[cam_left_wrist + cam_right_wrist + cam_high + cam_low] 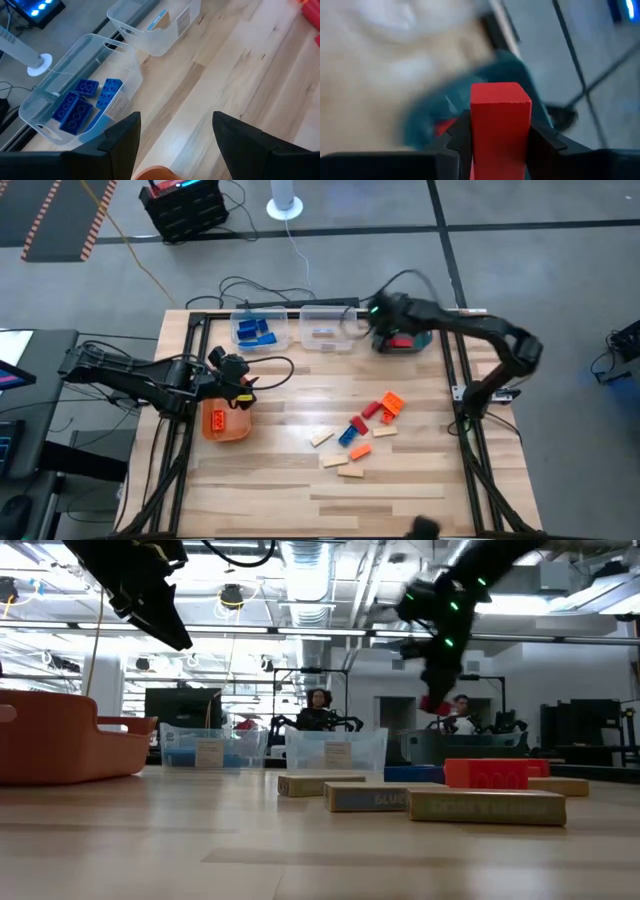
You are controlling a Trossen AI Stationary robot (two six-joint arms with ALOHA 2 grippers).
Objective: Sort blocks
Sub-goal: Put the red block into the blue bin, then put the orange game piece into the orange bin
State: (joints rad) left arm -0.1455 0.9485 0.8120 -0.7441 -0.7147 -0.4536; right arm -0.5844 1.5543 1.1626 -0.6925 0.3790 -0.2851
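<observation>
Clamped in our right gripper: a smooth rectangular red block, above the teal bin. Our left gripper gapes, empty. Bin labels unreadable.

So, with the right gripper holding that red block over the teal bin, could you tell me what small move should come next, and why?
Probably lower a little and open the jaws. The right gripper is shut on the red block and sits above the teal bin, which already holds something red. The left gripper waits open over the orange bin.
</observation>
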